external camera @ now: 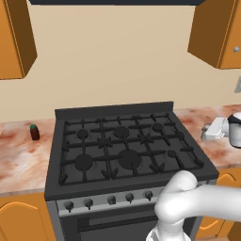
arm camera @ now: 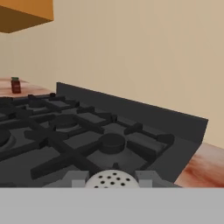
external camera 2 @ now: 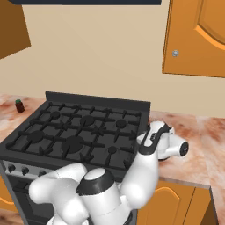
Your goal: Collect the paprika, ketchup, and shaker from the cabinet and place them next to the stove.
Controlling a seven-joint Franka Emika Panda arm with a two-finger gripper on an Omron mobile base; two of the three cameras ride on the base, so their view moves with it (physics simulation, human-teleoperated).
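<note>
Holding the shaker (arm camera: 113, 179), whose pale perforated top shows between its two finger tips, the hand (external camera 2: 176, 149) hovers over the marbled surface (external camera 2: 193, 158) just off the right edge of the stove (external camera: 122, 146). Its fingers are closed on that small silvery cylinder, so the shaker appears carried, not yet set down. The paprika (external camera: 34, 132) already stands on the surface (external camera: 19, 155) to the left of the stove, near the back wall, upright with its green lid on top. That leaves one item placed, one apparently about to be placed, and the ketchup not among what lies around the stove, so it probably remains to be fetched. A cabinet (external camera 2: 197, 37) hangs above the right stretch of the surface, its door with a small silver knob (external camera 2: 175, 53).
</note>
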